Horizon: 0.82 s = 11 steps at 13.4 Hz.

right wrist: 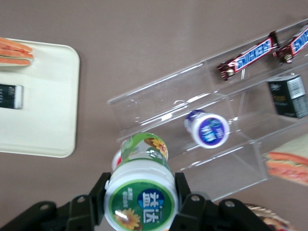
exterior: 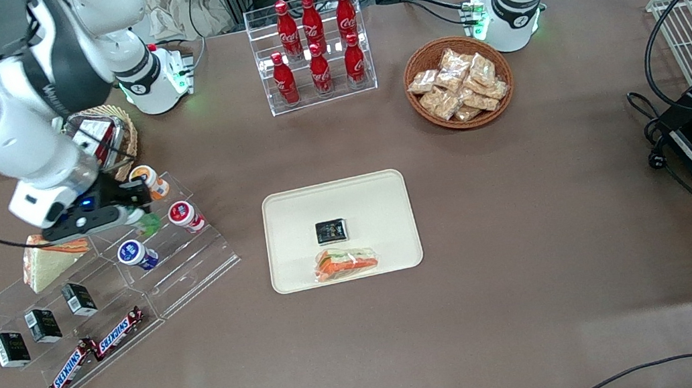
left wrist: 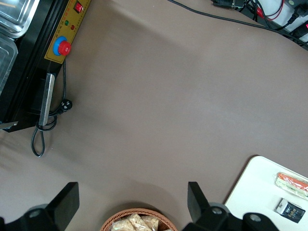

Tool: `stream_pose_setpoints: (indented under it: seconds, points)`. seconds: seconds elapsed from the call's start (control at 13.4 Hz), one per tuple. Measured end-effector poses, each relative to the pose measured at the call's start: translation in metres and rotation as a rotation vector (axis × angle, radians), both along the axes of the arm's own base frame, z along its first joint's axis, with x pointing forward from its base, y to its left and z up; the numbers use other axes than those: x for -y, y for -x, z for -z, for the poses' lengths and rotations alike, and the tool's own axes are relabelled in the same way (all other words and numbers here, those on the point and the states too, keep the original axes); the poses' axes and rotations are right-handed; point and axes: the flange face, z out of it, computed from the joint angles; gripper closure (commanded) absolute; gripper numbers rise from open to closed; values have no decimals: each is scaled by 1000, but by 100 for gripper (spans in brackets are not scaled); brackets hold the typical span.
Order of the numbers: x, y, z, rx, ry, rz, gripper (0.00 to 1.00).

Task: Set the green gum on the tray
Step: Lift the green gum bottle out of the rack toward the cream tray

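On the clear stepped rack (exterior: 128, 279) at the working arm's end of the table sit three small black boxes (exterior: 43, 325), two Snickers bars (exterior: 97, 351), one wrapped sandwich (exterior: 47, 261) and three gum bottles left in place: an orange bottle (exterior: 149, 180), a red-labelled bottle (exterior: 186, 216) and a blue bottle (exterior: 136, 254). The gripper (exterior: 143, 217) hangs over the rack's upper steps, its fingers closed against the sides of the green gum (exterior: 148, 223), which is clear of the rack. Toward the table's middle lies the tray (exterior: 379, 189), carrying one black packet (exterior: 331, 230) and one wrapped sandwich slice (exterior: 347, 264) near its edge closest to the front camera. Farther from that camera stands a clear stand with six cola bottles (exterior: 316, 42), and beside it one basket of snack packets (exterior: 459, 82).

The right wrist view alone shows the green gum (right wrist: 140, 195) from its lid end, a white cap with a green-and-yellow label, pinched between the two dark fingers (right wrist: 184, 204), below and left of the blue bottle (right wrist: 208, 129). The left wrist view shows a corner of the tray (left wrist: 250, 185).
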Motion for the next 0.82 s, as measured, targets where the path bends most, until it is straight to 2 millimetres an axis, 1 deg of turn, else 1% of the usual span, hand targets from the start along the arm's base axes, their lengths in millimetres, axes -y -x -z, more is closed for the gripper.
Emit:
stream_pose_setpoints:
  seconds: [0.07, 0.22, 0.45, 0.67, 0.82]
  points:
    - [-19, 3, 7, -12, 3, 26, 51]
    - [-48, 4, 29, -56, -19, 85, 51]
    - [-91, -5, 61, -81, -60, 165, 51]
    - [-124, -12, 90, -90, -87, 185, 51]
    - [-136, -17, 110, -121, -90, 186, 51]
